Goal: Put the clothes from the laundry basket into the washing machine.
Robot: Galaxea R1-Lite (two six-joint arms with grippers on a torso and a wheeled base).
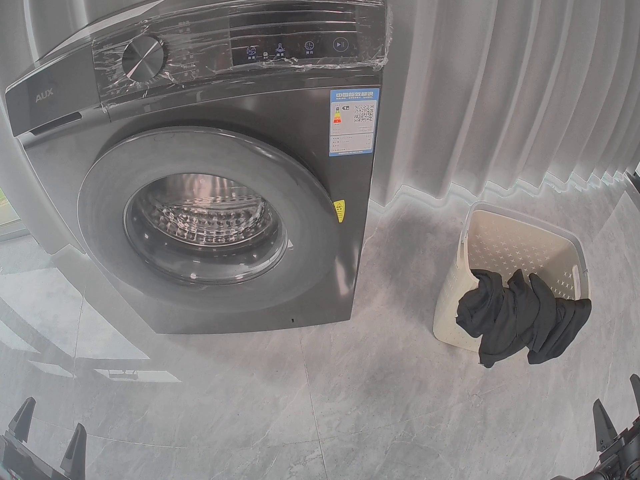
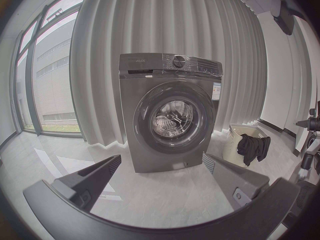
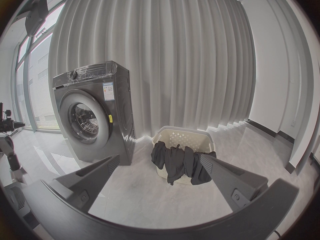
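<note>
- Starting well means sending the right gripper (image 1: 617,395), jaws spread wide and empty, to the dark clothes (image 1: 520,315). They hang over the near rim of the laundry basket (image 1: 447,301), which stands on the floor (image 1: 373,401) to the right of the washing machine (image 1: 220,135).
- Aim for the thick, bunched middle of the fabric (a pinch at a loose edge would likely leave the rest trailing).
- The left gripper (image 1: 55,413) sits low before the machine, jaws also wide. The round door (image 1: 207,225) looks shut, so I judge it needs opening first.

Glossy metal washing machine (image 1: 200,188), perforated plastic laundry basket (image 1: 517,245), matt black cloth clothes (image 1: 520,318)
</note>
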